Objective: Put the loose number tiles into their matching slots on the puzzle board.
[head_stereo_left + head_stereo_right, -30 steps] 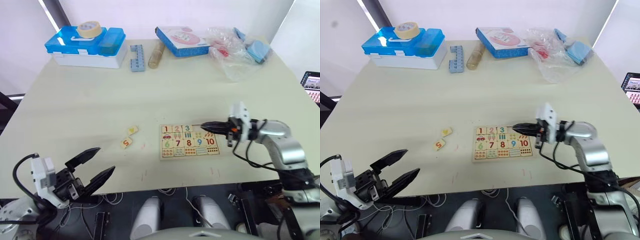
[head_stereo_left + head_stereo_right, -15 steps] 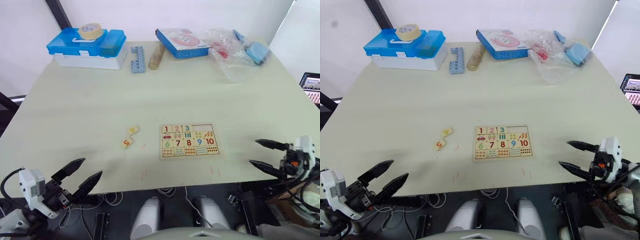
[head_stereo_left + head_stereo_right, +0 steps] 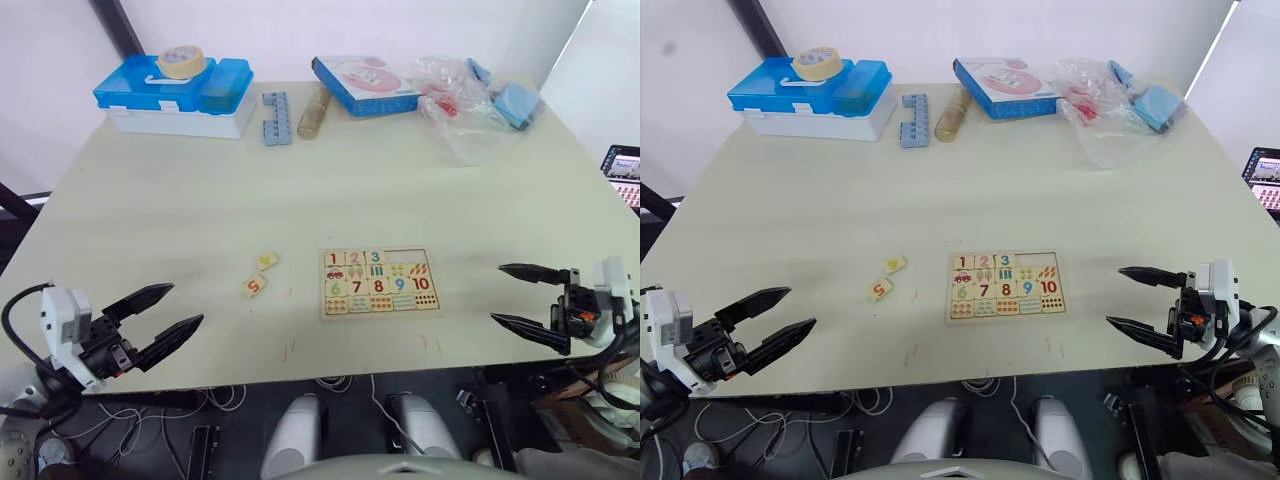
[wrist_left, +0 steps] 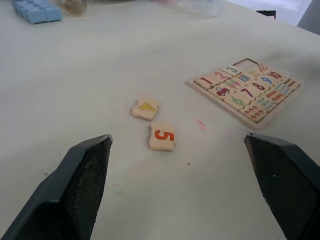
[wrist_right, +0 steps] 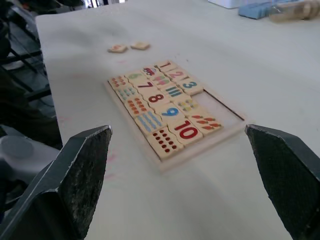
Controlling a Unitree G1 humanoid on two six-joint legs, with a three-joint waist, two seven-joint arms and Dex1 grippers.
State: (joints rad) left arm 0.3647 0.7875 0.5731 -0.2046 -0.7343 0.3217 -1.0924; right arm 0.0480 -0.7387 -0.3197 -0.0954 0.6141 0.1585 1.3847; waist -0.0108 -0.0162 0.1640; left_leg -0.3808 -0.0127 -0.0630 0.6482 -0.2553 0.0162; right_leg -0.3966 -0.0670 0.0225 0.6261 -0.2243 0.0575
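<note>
The puzzle board (image 3: pixel 378 282) lies flat near the table's front, right of centre. Number tiles fill most of it, and the slots after the 3 in its top row stand bare (image 5: pixel 222 107). Two loose number tiles rest on the table to its left: a red 5 (image 3: pixel 253 286) and one with a yellow mark (image 3: pixel 266 261), close together. My left gripper (image 3: pixel 185 305) is open at the front left edge, short of those tiles. Over the front right edge my right gripper (image 3: pixel 497 293) is open too, a little right of the board. Neither holds anything.
Along the far edge stand a blue-and-white case (image 3: pixel 175 95) with a tape roll on it, a blue brick strip (image 3: pixel 274 117), a tan tube (image 3: pixel 312 110), a blue-edged pink box (image 3: pixel 365 83) and a crumpled plastic bag (image 3: pixel 480 105).
A second ago my right gripper was shut at the board's top right corner. It has drawn back to the right front edge and opened. The left arm shifted slightly.
</note>
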